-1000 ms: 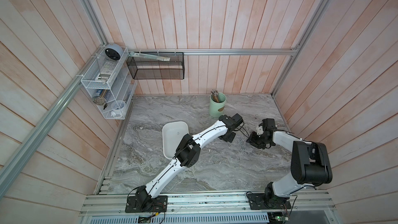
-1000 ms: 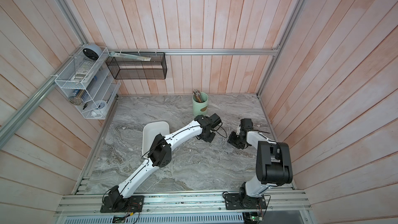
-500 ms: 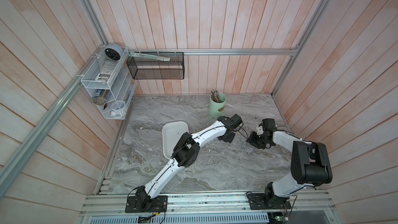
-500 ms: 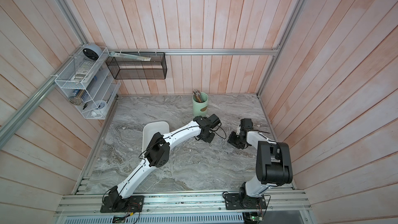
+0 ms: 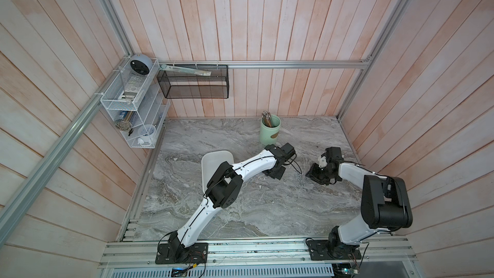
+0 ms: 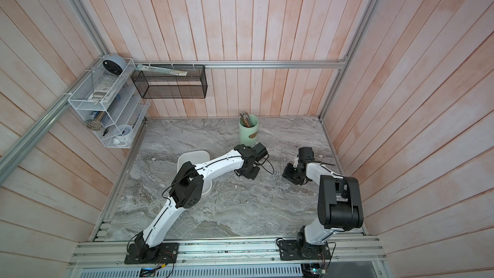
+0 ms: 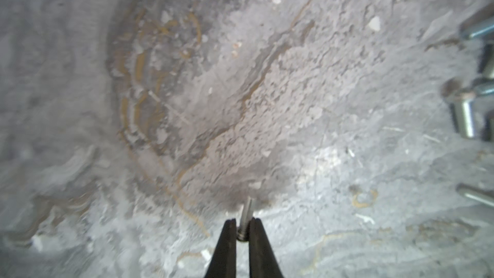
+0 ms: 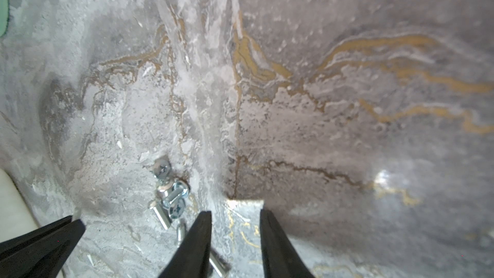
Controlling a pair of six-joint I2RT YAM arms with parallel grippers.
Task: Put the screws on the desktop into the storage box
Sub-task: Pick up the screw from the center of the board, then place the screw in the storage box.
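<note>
Screw, tiny silvery threaded metal (image 7: 247,209): pinched between left gripper (image 7: 242,221) fingers, long axis along them, shank poking past tips toward grey-white marble desktop (image 5: 267,209). Loose screws (image 8: 168,196) heaped beside spread, empty right gripper (image 8: 233,213). Shallow white plastic storage box (image 5: 213,157) sits partly under left arm's elbow.

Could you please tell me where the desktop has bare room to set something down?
Bare marble runs along the desktop's front between the left arm and right arm, and back left between the storage box and green cup. It is crowded around the screws, between the left hand and right hand.
</note>
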